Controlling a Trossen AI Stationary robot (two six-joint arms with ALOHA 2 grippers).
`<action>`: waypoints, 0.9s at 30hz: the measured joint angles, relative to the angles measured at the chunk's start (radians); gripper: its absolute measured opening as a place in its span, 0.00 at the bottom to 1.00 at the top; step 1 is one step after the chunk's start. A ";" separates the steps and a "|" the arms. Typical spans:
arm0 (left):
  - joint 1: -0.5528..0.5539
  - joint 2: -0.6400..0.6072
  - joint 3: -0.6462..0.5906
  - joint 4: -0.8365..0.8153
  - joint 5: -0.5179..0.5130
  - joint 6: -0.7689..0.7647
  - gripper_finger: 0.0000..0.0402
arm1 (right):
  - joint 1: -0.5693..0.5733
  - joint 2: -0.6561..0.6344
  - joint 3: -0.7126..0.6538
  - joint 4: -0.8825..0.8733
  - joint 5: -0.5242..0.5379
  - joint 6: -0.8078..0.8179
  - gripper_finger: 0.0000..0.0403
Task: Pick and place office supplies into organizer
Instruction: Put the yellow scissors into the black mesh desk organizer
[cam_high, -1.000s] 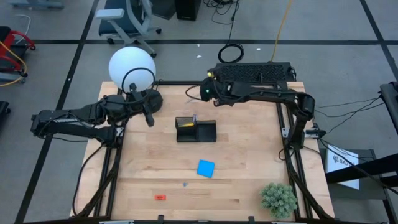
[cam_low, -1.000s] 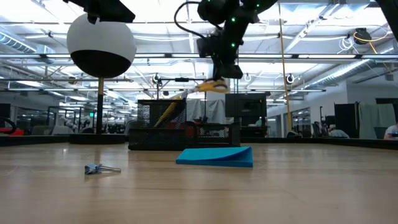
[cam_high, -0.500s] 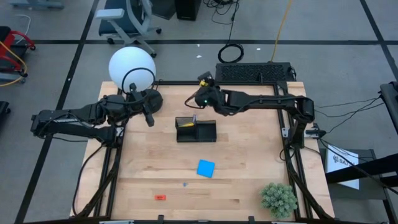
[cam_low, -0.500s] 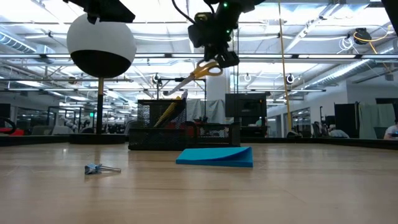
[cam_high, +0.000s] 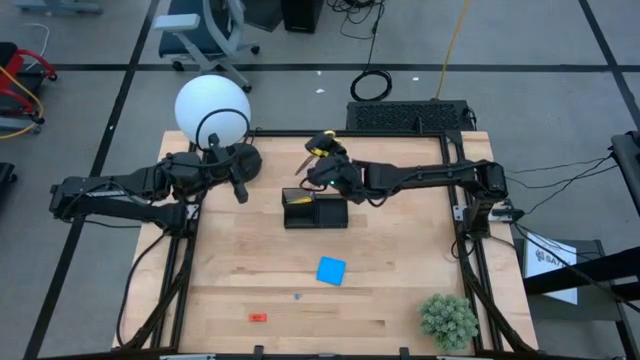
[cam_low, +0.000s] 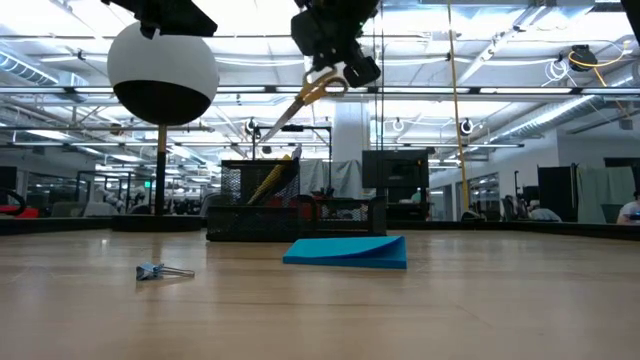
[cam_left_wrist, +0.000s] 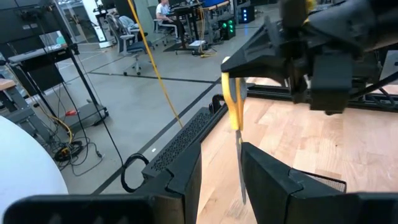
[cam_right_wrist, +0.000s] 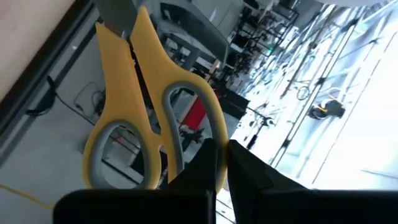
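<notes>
My right gripper (cam_high: 322, 170) hangs above the far edge of the black organizer (cam_high: 330, 222), shut on the yellow-handled scissors (cam_high: 312, 152). In the low view the scissors (cam_low: 300, 100) slant blades-down well above the organizer (cam_low: 240, 200), where a yellow pen (cam_low: 270, 180) stands. The blue pad (cam_high: 331, 270) lies flat near the table's middle, and the red piece (cam_high: 258, 317) lies toward the near edge. My left gripper (cam_high: 241, 190) waits open by the lamp, and its view shows the scissors (cam_left_wrist: 234, 106) ahead of it. My right gripper (cam_right_wrist: 221, 152) pinches the rim of one grey-lined handle loop (cam_right_wrist: 211, 130) between its two fingers. In the low view the fingers (cam_low: 345, 68) come at the handles from above. The scissors are lifted clear and tilted, with the blade tips (cam_low: 265, 133) pointing down toward the table's left.
A white globe lamp (cam_high: 212, 110) on a black round base (cam_high: 240, 158) stands at the far left corner, beside my left arm. A green plant ball (cam_high: 447, 318) sits at the near right corner. A small metal clip (cam_high: 297, 296) lies near the blue pad.
My right gripper has carried the scissors from the far edge toward the near-left, to above the organizer, and has risen. The scissors have tipped from nearly level to blades slanting down toward the left.
</notes>
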 joint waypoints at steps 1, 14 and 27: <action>0.000 0.000 0.000 0.000 0.000 0.000 0.30 | 0.007 0.000 0.000 0.011 0.005 -0.015 0.02; 0.000 0.000 0.000 0.000 0.000 0.000 0.30 | 0.083 0.000 0.000 0.025 -0.010 -0.143 0.02; 0.000 0.000 0.000 0.000 0.000 0.000 0.30 | 0.096 0.046 0.000 0.025 -0.064 -0.213 0.02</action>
